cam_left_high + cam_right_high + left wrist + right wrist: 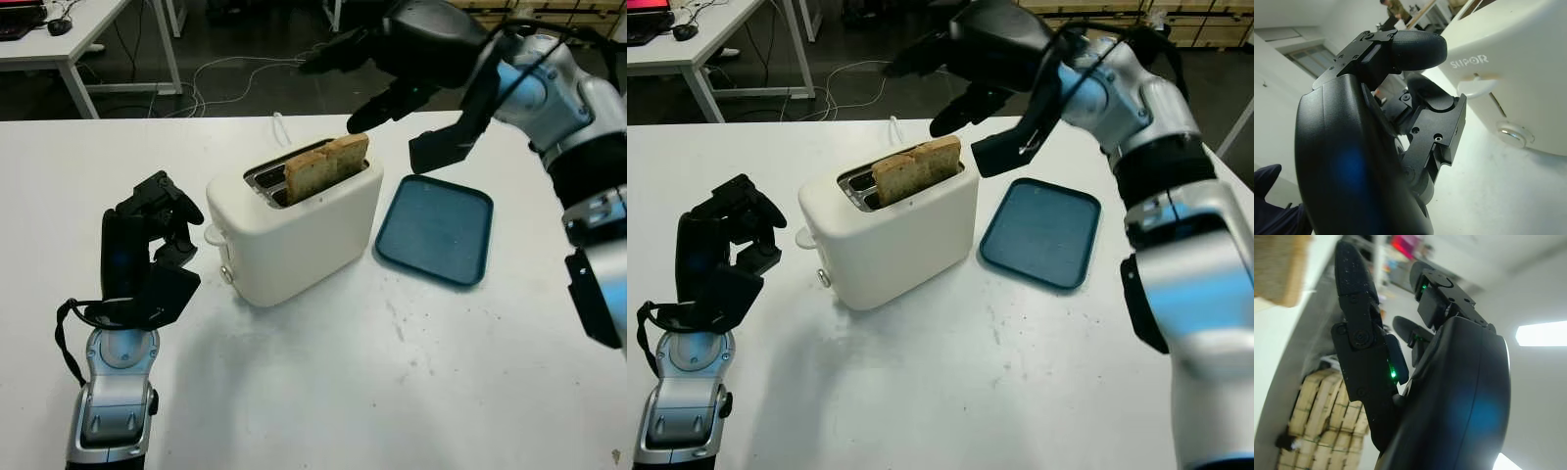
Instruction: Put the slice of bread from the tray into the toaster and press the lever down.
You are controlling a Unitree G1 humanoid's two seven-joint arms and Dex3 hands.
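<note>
A white toaster [294, 230] stands mid-table with a slice of bread [326, 164] sticking up out of its slot. My right hand [345, 94] hovers open just above and behind the bread, touching nothing; the bread's corner [1278, 269] also shows in the right wrist view. The blue tray [434, 228] lies bare to the right of the toaster. The toaster's lever [1476, 88] sits raised on its left end, above a round knob [1511, 134]. My left hand [157, 230] is a short way left of that end, fingers curled, holding nothing.
A thin white cord [281, 127] runs off behind the toaster. Beyond the table's far edge are a white desk [59, 44] and cables on the floor [225, 83]. A person [1396, 7] stands far off in the left wrist view.
</note>
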